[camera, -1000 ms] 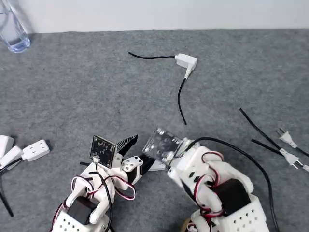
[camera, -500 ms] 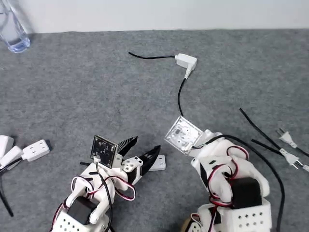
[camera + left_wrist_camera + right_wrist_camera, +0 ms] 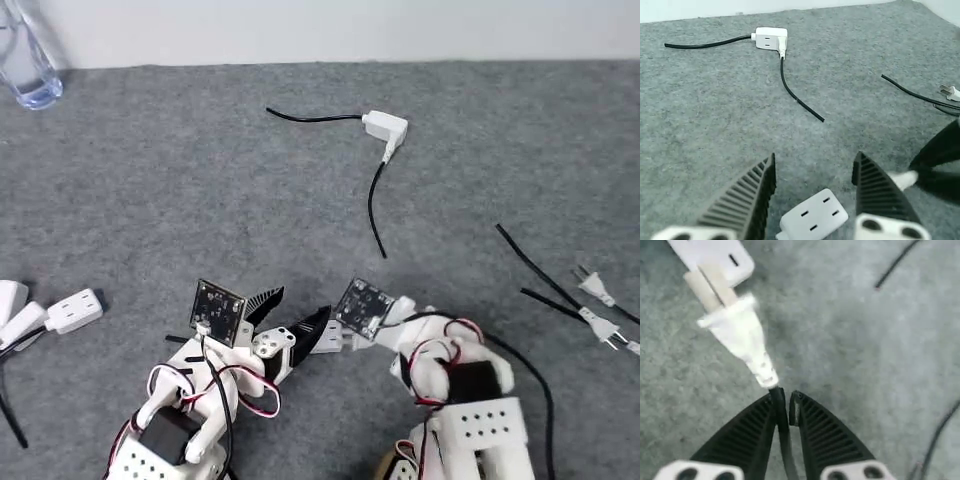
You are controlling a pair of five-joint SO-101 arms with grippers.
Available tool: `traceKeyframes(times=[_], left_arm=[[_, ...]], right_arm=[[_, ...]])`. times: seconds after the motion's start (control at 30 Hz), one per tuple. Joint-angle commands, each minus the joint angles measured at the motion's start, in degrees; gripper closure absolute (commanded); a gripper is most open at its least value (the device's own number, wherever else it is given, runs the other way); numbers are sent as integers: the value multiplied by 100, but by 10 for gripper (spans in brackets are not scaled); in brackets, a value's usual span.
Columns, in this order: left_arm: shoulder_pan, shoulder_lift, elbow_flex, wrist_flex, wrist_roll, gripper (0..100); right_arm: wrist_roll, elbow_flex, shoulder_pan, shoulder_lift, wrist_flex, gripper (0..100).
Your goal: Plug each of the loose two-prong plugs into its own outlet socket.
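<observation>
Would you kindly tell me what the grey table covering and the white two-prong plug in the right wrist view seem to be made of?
The grey table covering: likely felt or short-pile carpet, matte, with fuzzy, mottled fibres. The white two-prong plug: apparently moulded plastic, smooth with slight sheen; prongs probably metal.

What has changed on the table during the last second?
The right gripper, holding a plug by its cord, swung away to the right, then came back left toward the outlet. The left gripper stayed open above and beside that outlet; the loose plugs did not move.

Grey felt tabletop (image 3: 150, 180), clear glass vessel (image 3: 25, 60) (far corner), white wall (image 3: 350, 30)
</observation>
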Motion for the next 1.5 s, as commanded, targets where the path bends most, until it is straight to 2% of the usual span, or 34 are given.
traceKeyframes(times=[0.0,0.1,0.27,0.5,0.7,0.77,0.87,0.97,1.1,1.47], left_arm=[[9,-79,-48,26,-9,758],[-9,-79,-48,35,-9,758],[-501,-79,-48,26,-9,758],[-668,-88,-48,26,9,758],[-826,-88,-48,26,-9,758],[-941,-88,-48,26,-9,758],[-1064,-88,-48,26,-9,758],[-1099,-88,-48,35,-9,758],[-1099,-88,-48,35,-9,758],[-1099,-88,-48,44,-9,758]], right_arm=[[44,167,-215,-48,-418,989],[44,202,-286,-48,-435,948],[35,229,-286,-48,-330,760],[79,-141,-215,-48,418,749],[624,-1099,576,-48,1279,653],[905,-1266,892,-48,1455,653],[1705,-1266,1332,-48,1710,660],[2233,-1292,1974,-57,1569,687],[2251,-1741,2501,-57,1244,688],[2277,-1222,2492,-48,1393,690]])
